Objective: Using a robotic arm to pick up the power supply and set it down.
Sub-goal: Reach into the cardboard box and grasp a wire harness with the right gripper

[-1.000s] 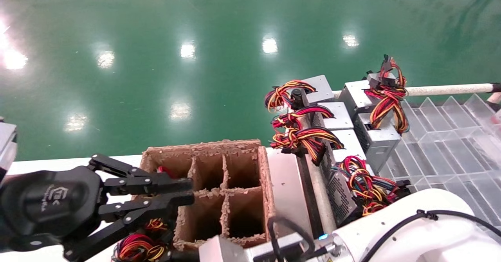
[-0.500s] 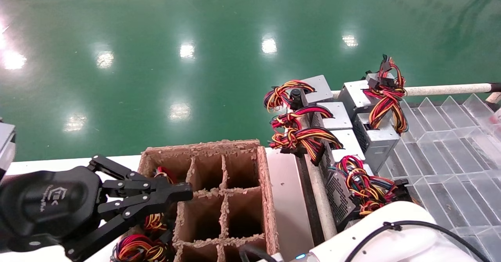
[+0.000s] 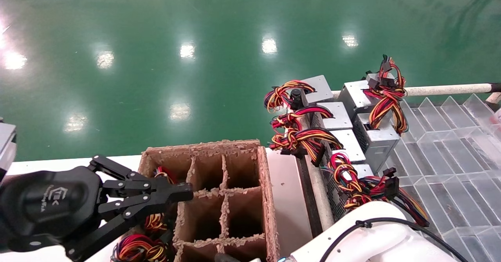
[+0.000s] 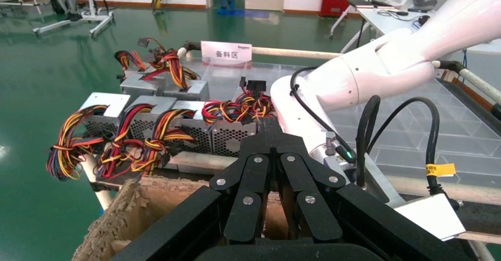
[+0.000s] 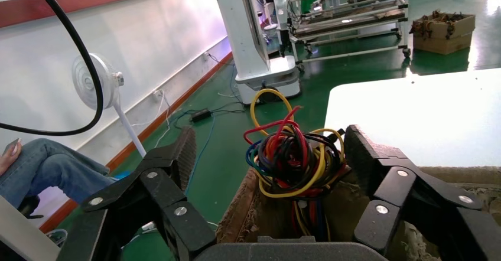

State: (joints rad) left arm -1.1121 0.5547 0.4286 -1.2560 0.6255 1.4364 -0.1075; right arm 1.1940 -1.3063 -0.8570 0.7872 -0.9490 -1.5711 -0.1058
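Several silver-grey power supplies (image 3: 336, 115) with red, yellow and black wire bundles stand in a row right of the cardboard box (image 3: 266, 183); the same row (image 4: 230, 134) shows in the left wrist view. My right gripper (image 5: 272, 143) is open above a box cell. Its fingers (image 5: 180, 155) stand either side of a wire bundle (image 5: 292, 155) rising from the cell, whose metal body is hidden. In the head view only the right arm's white shell (image 3: 372, 234) shows. My left gripper (image 3: 187, 191) is shut and empty, over the box's left side.
The box's divided cells hold more wire bundles (image 3: 135, 248) at the near left. A clear plastic divider tray (image 3: 450, 156) lies at right behind a white rail (image 3: 446, 88). A white tabletop (image 5: 413, 113) lies to the left and right of the box, green floor past it.
The right arm has drawn down and left in the head view. The nearest supply's wire bundle has shifted left and spread out. The left gripper has barely moved.
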